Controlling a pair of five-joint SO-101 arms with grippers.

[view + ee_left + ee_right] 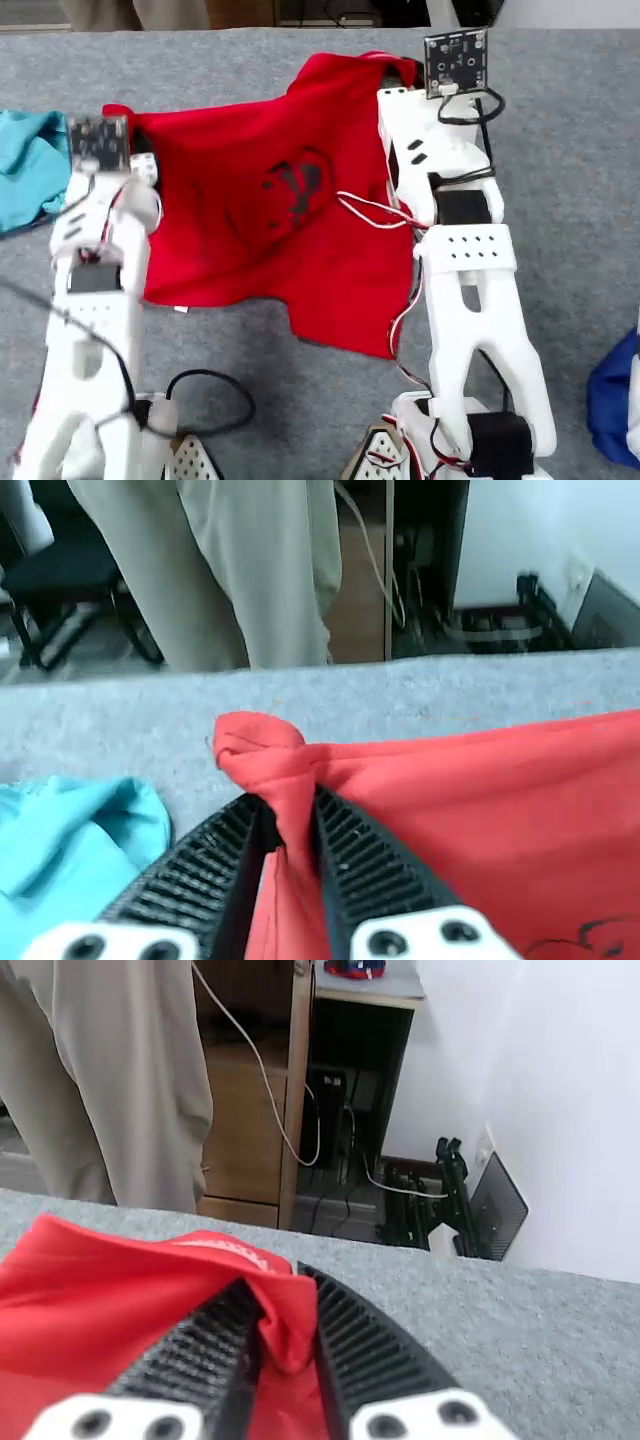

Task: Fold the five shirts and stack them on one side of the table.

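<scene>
Red shirt, high view: the red shirt (260, 220) lies spread but rumpled across the middle of the grey counter (560, 150), dark print facing up, between the two arms.
Arms, high view: the left arm (95, 260) runs up the left of the frame, with its wrist at the shirt's upper-left corner. The right arm (465, 250) runs up right of centre, with its wrist at the upper-right corner. Each appears to hold one far corner so the cloth can be lifted evenly and carried over for a fold.
Other cloth, high view: a teal shirt (25, 175) sits bunched at the left edge, just beside the left arm. A blue cloth (612, 400), likely another shirt, shows at the lower right edge, well apart from the red one. Neither looks folded, so the task seems to be at an early stage.
Left claw, left wrist view: the left claw (290, 805) is nearly closed, pinching a gathered corner of the red shirt between its ribbed fingers (360, 860). A twisted tip of cloth pokes out past the fingertips. The teal shirt lies near, clear of the claw.
Right claw, right wrist view: the right claw (282, 1295) is likewise clamped narrow on a fold at the red shirt's edge. Fabric bulges between the fingers, with bare counter beyond.
Grip, judged: both holds look shallow, close to the hem, so a corner could slip under an uneven pull.
</scene>
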